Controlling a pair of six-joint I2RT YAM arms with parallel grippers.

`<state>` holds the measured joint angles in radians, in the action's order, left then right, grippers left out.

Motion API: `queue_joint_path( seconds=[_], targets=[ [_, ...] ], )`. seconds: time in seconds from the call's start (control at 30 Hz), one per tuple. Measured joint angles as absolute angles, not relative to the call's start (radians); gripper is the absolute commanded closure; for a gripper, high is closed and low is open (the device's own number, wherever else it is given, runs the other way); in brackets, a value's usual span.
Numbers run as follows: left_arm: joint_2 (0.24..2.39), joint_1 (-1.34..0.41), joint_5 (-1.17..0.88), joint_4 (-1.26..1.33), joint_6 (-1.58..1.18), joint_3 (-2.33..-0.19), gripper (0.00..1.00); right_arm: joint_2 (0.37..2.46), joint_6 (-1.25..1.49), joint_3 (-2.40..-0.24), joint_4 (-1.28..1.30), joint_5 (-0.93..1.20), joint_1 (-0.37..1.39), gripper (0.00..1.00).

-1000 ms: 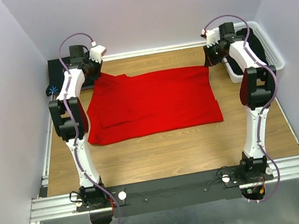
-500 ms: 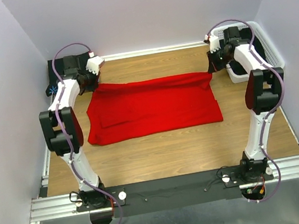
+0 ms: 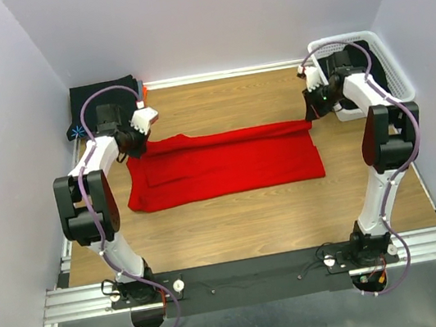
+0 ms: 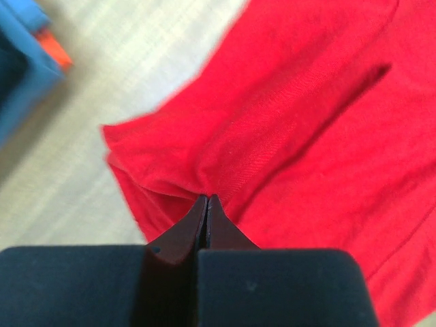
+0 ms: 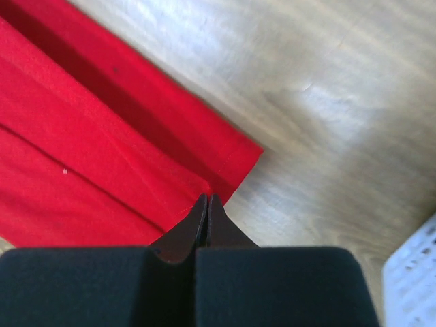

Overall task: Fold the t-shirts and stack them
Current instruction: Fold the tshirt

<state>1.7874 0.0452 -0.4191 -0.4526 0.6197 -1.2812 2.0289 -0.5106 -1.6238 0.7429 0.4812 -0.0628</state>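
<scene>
The bright red t-shirt (image 3: 227,166) lies across the middle of the wooden table, its far edge lifted and drawn over towards the near side. My left gripper (image 3: 136,146) is shut on the shirt's far left edge; in the left wrist view the jaws (image 4: 206,199) pinch red cloth (image 4: 306,102). My right gripper (image 3: 310,113) is shut on the far right corner; in the right wrist view the jaws (image 5: 206,199) pinch the hemmed red corner (image 5: 82,136). Black cloth (image 3: 103,94) lies at the far left corner.
A white lattice basket (image 3: 399,73) stands at the far right with dark cloth inside; its edge shows in the right wrist view (image 5: 415,272). A blue and orange item (image 4: 27,54) lies beyond the shirt's left end. Walls close in on three sides.
Both grippers have moved towards the near side with the shirt's far edge, so the red shirt now looks narrower from far to near.
</scene>
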Motion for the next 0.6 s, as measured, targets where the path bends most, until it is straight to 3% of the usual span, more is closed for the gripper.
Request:
queue_joint_path(
  seconds=[0.6],
  targets=[
    [1.786,0.046,-0.416,-0.424,0.633,-1.172,1.0,2.024,-0.599,-1.515,0.765,0.483,-0.063,0.99]
  ],
)
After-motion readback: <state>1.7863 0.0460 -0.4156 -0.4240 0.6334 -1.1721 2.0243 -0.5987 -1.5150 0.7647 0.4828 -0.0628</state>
